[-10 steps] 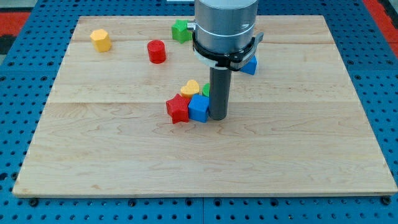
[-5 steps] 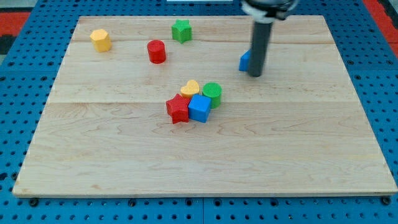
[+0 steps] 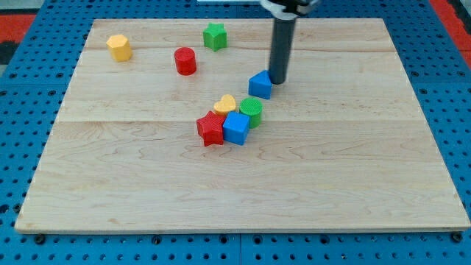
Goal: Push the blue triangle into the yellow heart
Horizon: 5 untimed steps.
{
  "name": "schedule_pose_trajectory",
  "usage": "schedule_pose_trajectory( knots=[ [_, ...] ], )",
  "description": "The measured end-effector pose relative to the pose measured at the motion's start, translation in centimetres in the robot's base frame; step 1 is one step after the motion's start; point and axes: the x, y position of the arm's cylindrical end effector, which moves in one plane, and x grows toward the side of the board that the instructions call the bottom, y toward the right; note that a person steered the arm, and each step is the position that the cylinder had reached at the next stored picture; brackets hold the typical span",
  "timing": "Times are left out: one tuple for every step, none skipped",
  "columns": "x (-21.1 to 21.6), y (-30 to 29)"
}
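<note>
My tip (image 3: 279, 82): a bare rod with no fingers, holding nothing; touching the blue triangle (image 3: 259, 85) on the side facing the surface's top right corner. Yellow heart (image 3: 226, 104): near the surface's centre, beyond the triangle toward the bottom left corner, close but apart; green cylinder (image 3: 251, 112) just beside it

We show as a straight, dark grey rod, round in section and smooth, with a faint lighter sheen running down its length. At twelve o'clock the rod meets a wider black collar with a sliver of pale metal, cut off by the view's top. My tip (image 3: 278, 82) ends blunt and flat, the same dark colour.
</note>
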Motion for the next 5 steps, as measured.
schedule_pose_trajectory(
  knots=[
    [0.4, -0.9],
    [0.6, -0.1],
    [2.4, -1.1],
    [0.4, -0.7],
    [2.3, -3.8]
  ],
)
